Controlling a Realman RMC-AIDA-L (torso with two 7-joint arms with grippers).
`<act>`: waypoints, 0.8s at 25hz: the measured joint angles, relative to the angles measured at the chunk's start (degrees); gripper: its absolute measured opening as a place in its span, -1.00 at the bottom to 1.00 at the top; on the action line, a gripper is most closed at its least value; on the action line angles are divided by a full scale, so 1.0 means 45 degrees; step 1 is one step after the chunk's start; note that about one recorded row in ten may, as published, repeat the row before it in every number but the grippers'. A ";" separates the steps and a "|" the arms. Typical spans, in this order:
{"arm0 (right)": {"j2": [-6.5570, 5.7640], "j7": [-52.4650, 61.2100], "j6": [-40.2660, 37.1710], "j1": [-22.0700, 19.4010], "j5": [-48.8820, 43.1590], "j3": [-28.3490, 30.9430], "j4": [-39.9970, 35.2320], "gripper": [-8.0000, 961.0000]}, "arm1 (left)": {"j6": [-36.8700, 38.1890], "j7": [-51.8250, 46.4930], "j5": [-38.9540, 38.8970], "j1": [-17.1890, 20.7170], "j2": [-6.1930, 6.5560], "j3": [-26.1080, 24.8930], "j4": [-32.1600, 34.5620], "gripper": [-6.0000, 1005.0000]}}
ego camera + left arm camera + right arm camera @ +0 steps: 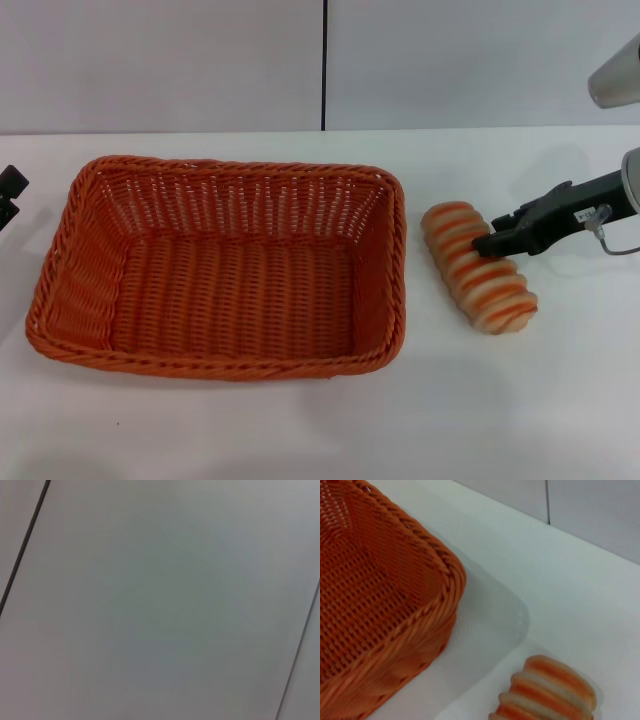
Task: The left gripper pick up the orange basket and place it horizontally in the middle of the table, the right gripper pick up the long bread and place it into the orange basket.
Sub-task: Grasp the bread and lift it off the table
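At the far left edge of the worktop [300, 430] only a black tip of the left end effector [10, 190] shows, apart from everything else, and whether it is spread or pressed together cannot be told; its wrist view shows nothing but a pale grey panelled wall [160, 600]. Beside it, the orange basket [225, 270] sits lengthwise across the middle of the worktop, upright and with nothing inside, its woven floor fully visible. Just right of the basket's right rim, but not touching it, the long bread [478, 266] lies on the worktop, angled from the far left towards the near right. The right end effector [497, 240] reaches in from the right edge, its black tip touching the loaf's middle on the right flank; its fingers are still mostly open and closing.
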 joint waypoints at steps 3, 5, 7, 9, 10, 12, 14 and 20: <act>0.0000 -0.0090 0.0145 0.0005 0.0027 -0.0002 0.0208 0.14 | -0.0004 -0.0012 0.0003 0.0000 0.0001 -0.0005 0.0001 0.49; 0.0000 -0.0231 0.0216 -0.0012 0.0119 -0.0007 0.0306 -0.03 | -0.0005 -0.0028 0.0003 0.0000 0.0000 -0.0008 0.0000 0.49; 0.0034 -0.0311 0.0192 -0.0133 0.0300 0.0066 0.0145 -0.21 | -0.0009 -0.0030 0.0002 -0.0001 0.0010 -0.0012 0.0001 0.49; 0.0045 -0.0288 0.0149 -0.0179 0.0322 0.0110 0.0008 -0.39 | -0.0011 -0.0030 0.0002 -0.0001 0.0012 -0.0013 0.0001 0.49; 0.0060 -0.0076 -0.0043 -0.0275 0.0339 0.0155 -0.0406 -0.48 | -0.0013 -0.0049 0.0001 -0.0001 0.0014 -0.0014 0.0001 0.49; 0.0068 0.0206 -0.0403 -0.0368 0.0350 0.0158 -0.0914 -0.51 | -0.0014 -0.0067 0.0000 -0.0001 0.0016 -0.0015 0.0001 0.49; 0.0077 0.0518 -0.0784 -0.0462 0.0353 0.0117 -0.1415 -0.55 | -0.0015 -0.0064 -0.0002 -0.0001 0.0018 -0.0014 0.0001 0.49; 0.0097 0.1506 -0.1840 -0.0796 0.0343 -0.0033 -0.3050 -0.66 | -0.0085 -0.0005 -0.0004 -0.0020 0.0020 -0.0033 0.0001 0.49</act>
